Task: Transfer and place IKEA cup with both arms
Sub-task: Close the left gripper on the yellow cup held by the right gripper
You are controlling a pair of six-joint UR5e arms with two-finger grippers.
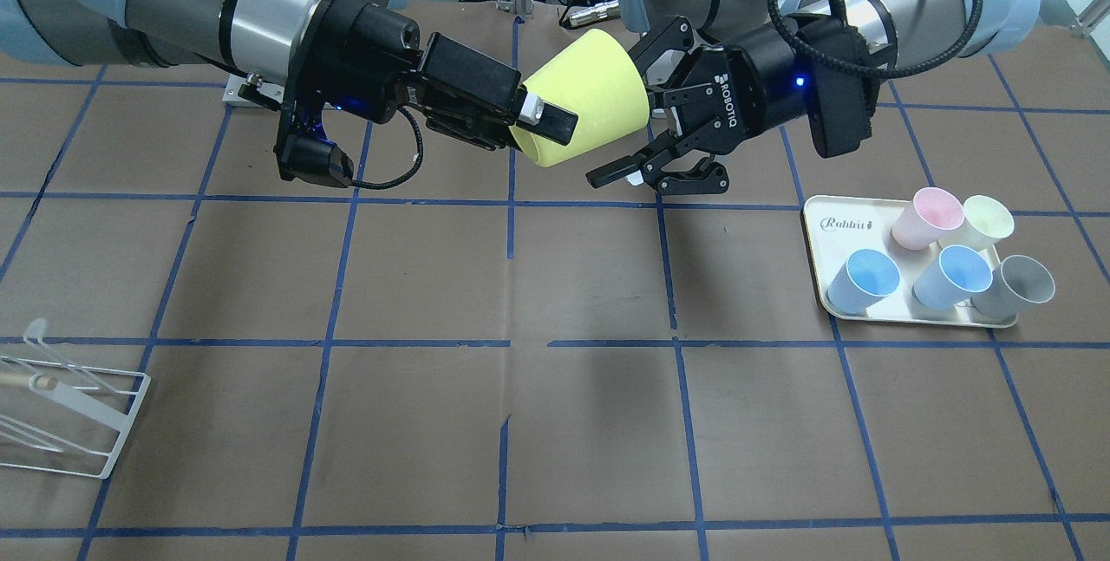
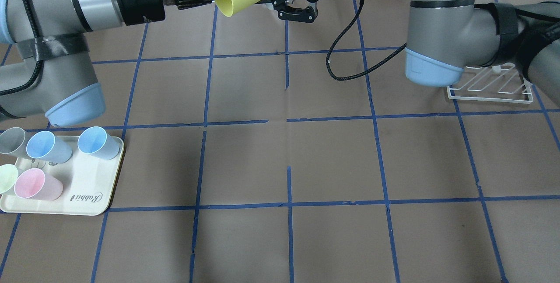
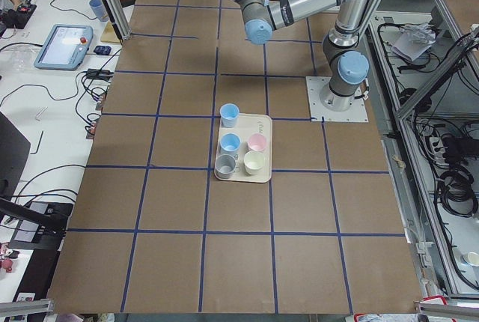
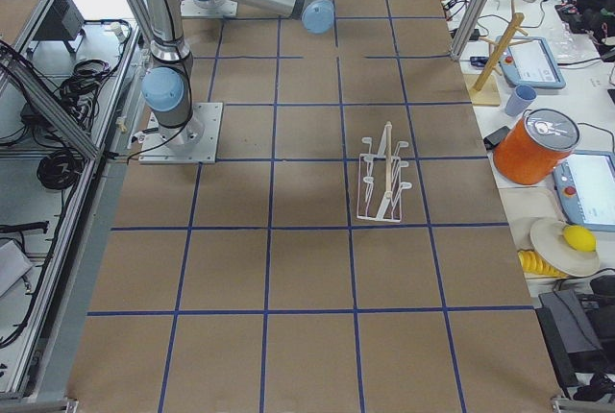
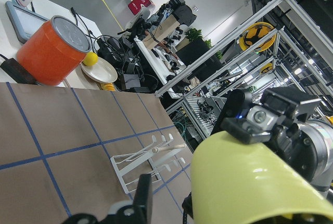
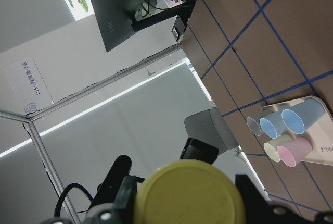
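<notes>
Within right tool (image 1: 551, 107) grip: IKEA cup (image 1: 598, 88), aloft.

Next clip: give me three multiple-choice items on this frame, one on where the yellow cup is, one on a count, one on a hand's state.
1. Where is the IKEA cup? A on the tray; B in the air between both hands; C lying on the table.
2. How many cups stand on the tray? A three; B four; C five.
3. The left hand is: A open; B shut on the cup; C out of view.

Key:
1 B: the right hand grips its base end above the table.
2 C: pink cup, pale green cup, grey cup, two blue cups.
3 A: its fingers are half open at the cup's mouth.
</notes>
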